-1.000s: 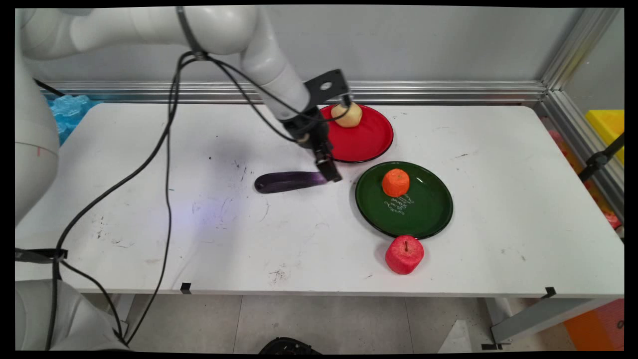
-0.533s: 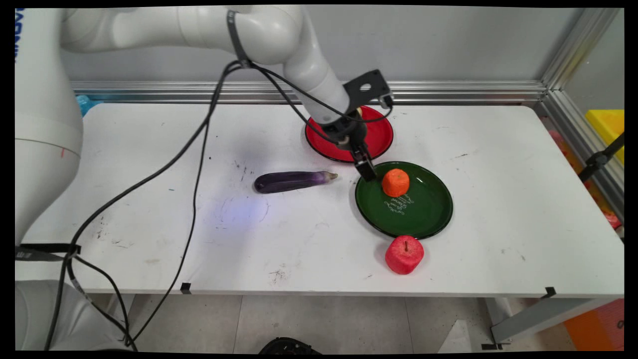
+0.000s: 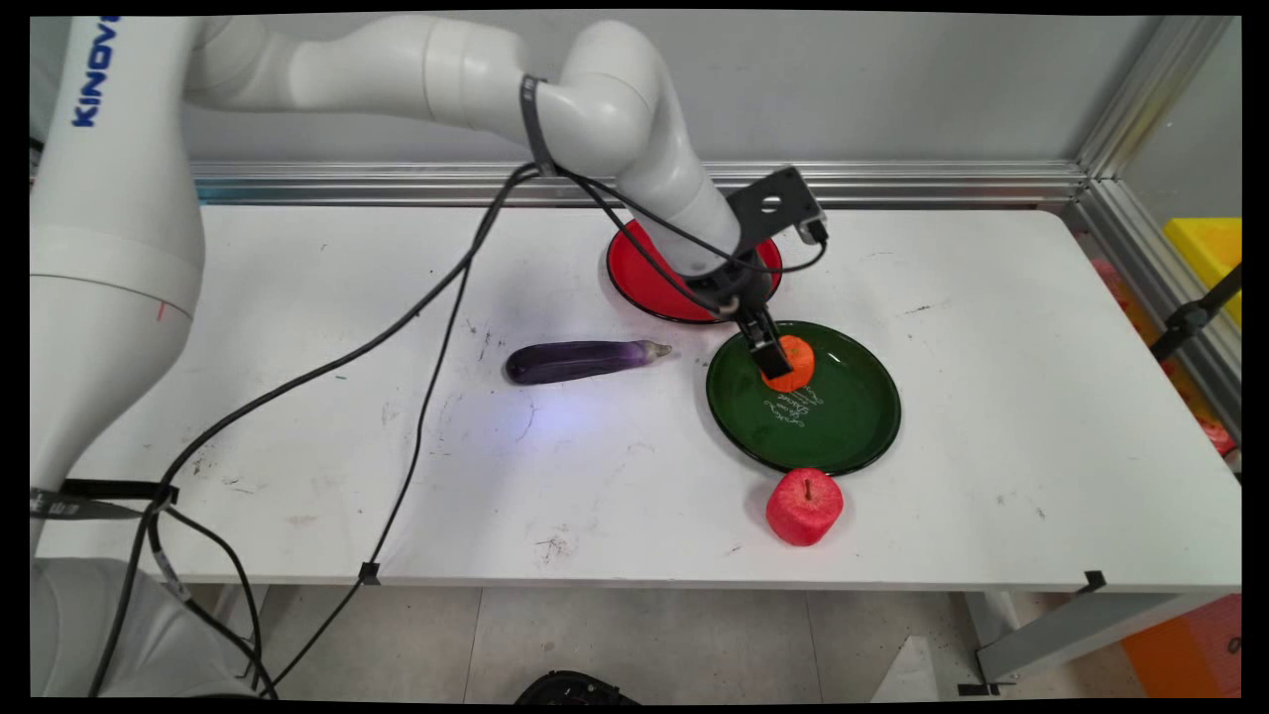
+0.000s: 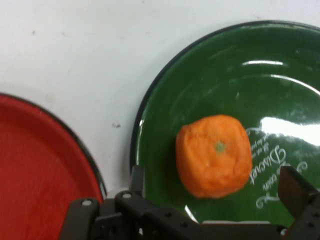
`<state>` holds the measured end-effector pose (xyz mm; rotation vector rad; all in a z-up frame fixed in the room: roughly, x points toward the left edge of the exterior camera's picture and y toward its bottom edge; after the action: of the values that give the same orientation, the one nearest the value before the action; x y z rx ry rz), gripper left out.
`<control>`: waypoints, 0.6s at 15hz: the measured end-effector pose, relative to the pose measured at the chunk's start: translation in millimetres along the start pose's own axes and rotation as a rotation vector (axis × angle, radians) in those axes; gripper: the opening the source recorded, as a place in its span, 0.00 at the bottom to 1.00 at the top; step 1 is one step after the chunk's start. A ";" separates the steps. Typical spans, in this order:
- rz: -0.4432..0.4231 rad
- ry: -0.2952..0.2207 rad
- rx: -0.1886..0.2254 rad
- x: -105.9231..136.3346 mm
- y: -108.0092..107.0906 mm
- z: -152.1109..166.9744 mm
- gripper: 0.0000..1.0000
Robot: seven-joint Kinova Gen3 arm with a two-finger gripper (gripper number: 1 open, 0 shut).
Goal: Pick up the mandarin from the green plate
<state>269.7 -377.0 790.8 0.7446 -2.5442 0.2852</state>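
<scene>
My gripper (image 3: 771, 355) hangs low over the back of the green plate (image 3: 843, 426), right at the orange fruit (image 3: 796, 369) that sits on it. In the hand view the orange (image 4: 214, 155) lies just ahead of and between my two fingers, and the gripper (image 4: 216, 187) is open around it without closing on it. White lettering shows on the green plate (image 4: 200, 75) beside the fruit. The red plate (image 3: 644, 278) lies just behind, partly covered by my arm, and its rim (image 4: 40, 170) fills the hand view's lower left.
A purple eggplant (image 3: 580, 360) lies on the white table left of the green plate. A red apple (image 3: 804, 507) stands on the table just in front of the green plate, near the table's front edge. An aluminium rail runs along the back and right side.
My gripper has moved right, from the eggplant's stem end past the red plate's front rim to the orange on the green plate. The eggplant stays where it lay.
</scene>
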 end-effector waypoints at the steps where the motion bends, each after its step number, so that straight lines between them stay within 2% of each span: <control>1: 0.001 0.002 0.002 1.0 1.2 3.4 1.00; 6: -0.001 0.009 0.014 4.6 7.0 21.9 1.00; 7: -0.002 0.010 0.015 5.0 8.5 25.8 0.00; 9: -0.003 0.011 0.014 5.6 12.0 33.1 0.00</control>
<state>246.3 -380.2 764.1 0.7506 -2.5332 0.3053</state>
